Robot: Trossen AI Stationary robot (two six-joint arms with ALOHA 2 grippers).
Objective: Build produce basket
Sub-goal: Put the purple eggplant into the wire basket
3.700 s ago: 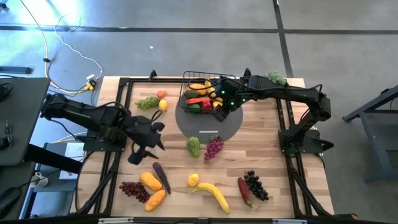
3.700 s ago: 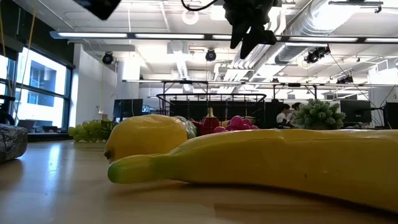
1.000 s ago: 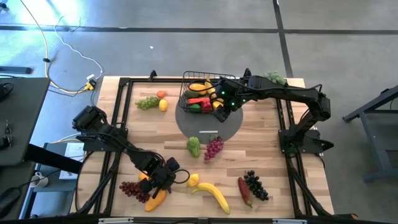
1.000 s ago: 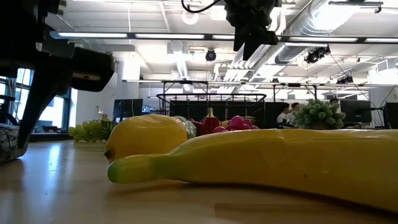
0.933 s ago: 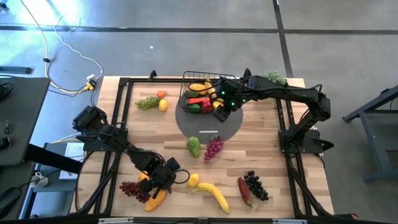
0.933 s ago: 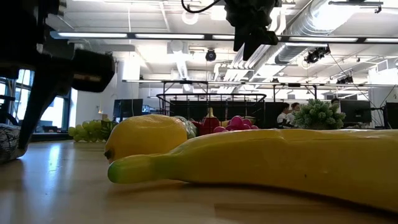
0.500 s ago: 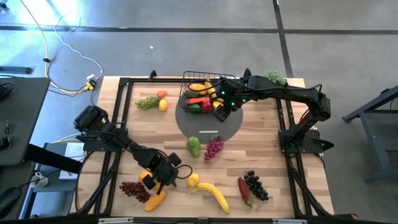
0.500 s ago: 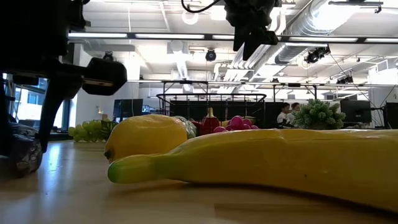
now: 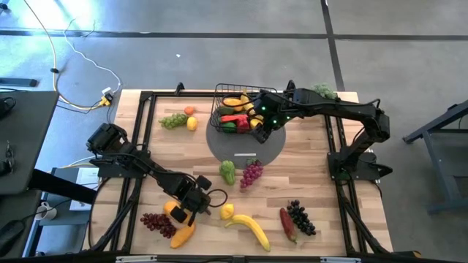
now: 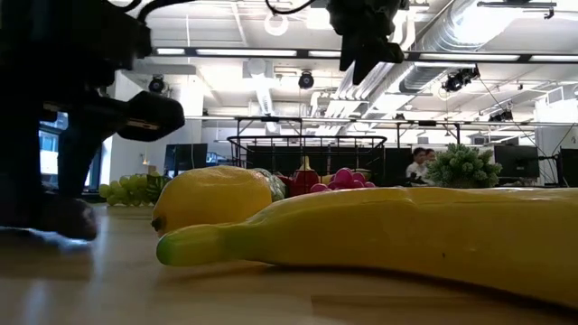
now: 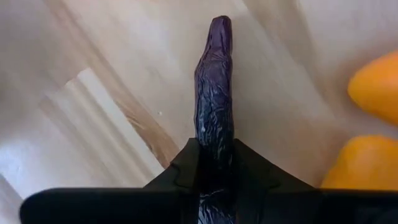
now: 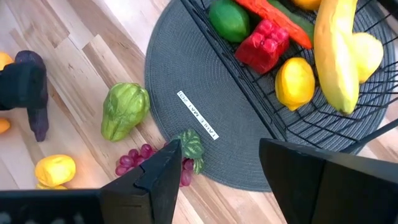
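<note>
- near edge of the counter (image 9: 307, 183), about 6 o'clock: a banana (image 9: 250, 228) with a lemon (image 9: 227, 211) touching its stem end; in the low view these two fill the foreground.
- 5 o'clock: a red pepper (image 9: 287, 223) lying beside a dark grape bunch (image 9: 300, 217).
- 7 o'clock: a dark red grape bunch (image 9: 156, 223) and two orange fruits (image 9: 180, 223), one just beside the other.
- left gripper (image 9: 191, 208), low at about 7 o'clock just left of the lemon, is clamped on an eggplant (image 11: 215, 106); the left wrist view shows the dark purple fruit pinched between the two fingers (image 11: 180, 171), its tip sticking out past them over bare wood, the orange fruits close by.
- centre: a green squash-like piece (image 9: 228, 172) and a pink grape bunch (image 9: 251, 174) sit side by side at the near rim of a grey round mat (image 9: 270, 150).
- 11 o'clock: a green grape bunch (image 9: 172, 120), a small orange (image 9: 189, 110) and another lemon (image 9: 191, 123) close together.
- 12 o'clock: the basket (image 9: 219, 98) stands on the far part of the mat, already holding a banana, lemons, a red piece and green pieces.
- right gripper (image 9: 260, 130) hangs at the basket's near right corner above the mat, jaws partly apart and holding nothing; the right wrist view looks past its fingers (image 12: 155, 177) down on the mat and basket.
- 1 o'clock, far corner: a bushy grey-green plant (image 9: 323, 90).
</note>
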